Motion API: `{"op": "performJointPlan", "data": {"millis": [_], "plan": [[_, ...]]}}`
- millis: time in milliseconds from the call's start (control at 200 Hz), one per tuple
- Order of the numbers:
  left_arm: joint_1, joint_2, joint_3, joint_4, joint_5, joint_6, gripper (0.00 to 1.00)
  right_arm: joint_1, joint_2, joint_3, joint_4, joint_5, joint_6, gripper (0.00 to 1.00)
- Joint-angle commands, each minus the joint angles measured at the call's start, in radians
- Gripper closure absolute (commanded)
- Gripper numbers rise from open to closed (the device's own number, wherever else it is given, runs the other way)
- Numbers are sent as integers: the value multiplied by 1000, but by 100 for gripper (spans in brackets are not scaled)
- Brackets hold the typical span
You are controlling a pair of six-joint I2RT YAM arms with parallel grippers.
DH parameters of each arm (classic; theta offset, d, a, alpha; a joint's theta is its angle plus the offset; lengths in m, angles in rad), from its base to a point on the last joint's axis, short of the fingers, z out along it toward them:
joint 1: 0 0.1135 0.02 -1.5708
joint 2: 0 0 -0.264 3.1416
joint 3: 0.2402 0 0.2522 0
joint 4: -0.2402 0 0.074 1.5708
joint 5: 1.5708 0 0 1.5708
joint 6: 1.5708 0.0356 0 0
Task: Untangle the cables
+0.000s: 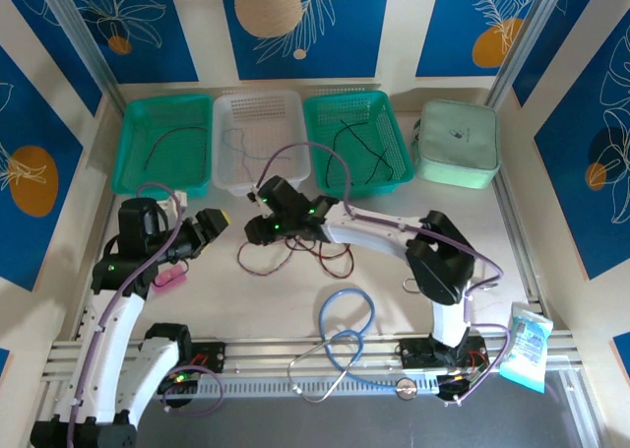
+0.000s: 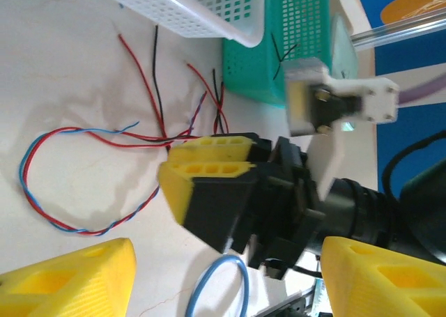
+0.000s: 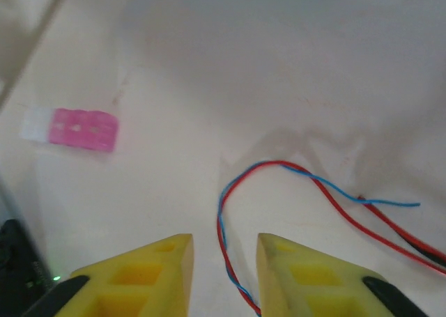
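**Top external view.** Three baskets line the upper part of the frame above the desk (image 1: 246, 310).
- The left green basket (image 1: 167, 99) holds a black cable (image 1: 160, 138).
- The white basket (image 1: 258, 96) holds a purple-grey cable (image 1: 244, 158).
- The right green basket (image 1: 345, 96) holds a second black cable (image 1: 359, 151).

A tangle of cables (image 1: 295, 256) lies on the desk at frame centre. The sorting therefore appears partly done, with this knot yet to be separated.

**Left wrist view.** The left gripper (image 2: 226, 244) has its yellow fingers wide apart at the lower corners, holding nothing. Red and black wires (image 2: 160, 115) cross at centre left. They meet the tips of the right gripper (image 2: 167, 155). A red-blue twisted pair (image 2: 42, 184) loops at the left edge.

**Right wrist view.** The right gripper (image 3: 223, 244) has its jaws apart and clamps nothing. The red-blue twisted pair runs down between them at bottom centre.
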Motion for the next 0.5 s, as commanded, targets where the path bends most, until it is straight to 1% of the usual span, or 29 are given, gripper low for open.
{"op": "performJointPlan", "data": {"millis": [0, 85, 205, 335, 495], "plan": [[1, -10, -23, -12, -21, 26, 30, 27, 76, 90, -182, 139, 107, 65], [2, -22, -43, -2, -23, 19, 30, 24, 134, 157, -234, 139, 191, 63], [14, -49, -119, 67, -20, -29, 30, 27, 180, 184, -224, 161, 288, 59], [16, -56, -171, 119, -13, -58, 29, 20, 216, 210, -247, 201, 355, 56], [20, -50, -177, 121, -5, -45, 29, -4, 241, 197, -205, 158, 395, 54]]}}
